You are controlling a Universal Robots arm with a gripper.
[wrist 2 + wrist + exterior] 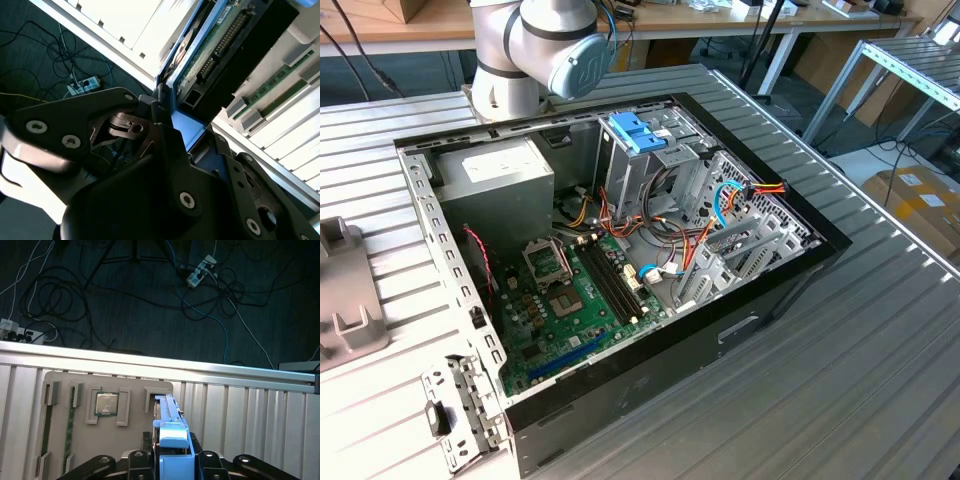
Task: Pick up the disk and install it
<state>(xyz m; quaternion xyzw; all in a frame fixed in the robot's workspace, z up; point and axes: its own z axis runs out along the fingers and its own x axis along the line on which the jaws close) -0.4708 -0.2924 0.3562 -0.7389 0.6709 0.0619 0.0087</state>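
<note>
First wrist view, jaws clamping disk (pixel 172 440) edge-on

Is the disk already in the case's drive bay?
No: in the first wrist view the disk stands edge-on at the grey holder tray, right by the end effector.

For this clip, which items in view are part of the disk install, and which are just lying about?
Part of the job: the disk, upright in the claw; the open computer case.
Just lying about: the processor and memory sticks in the grey tray; blue tabbed piece; power supply; floor cables.
</note>
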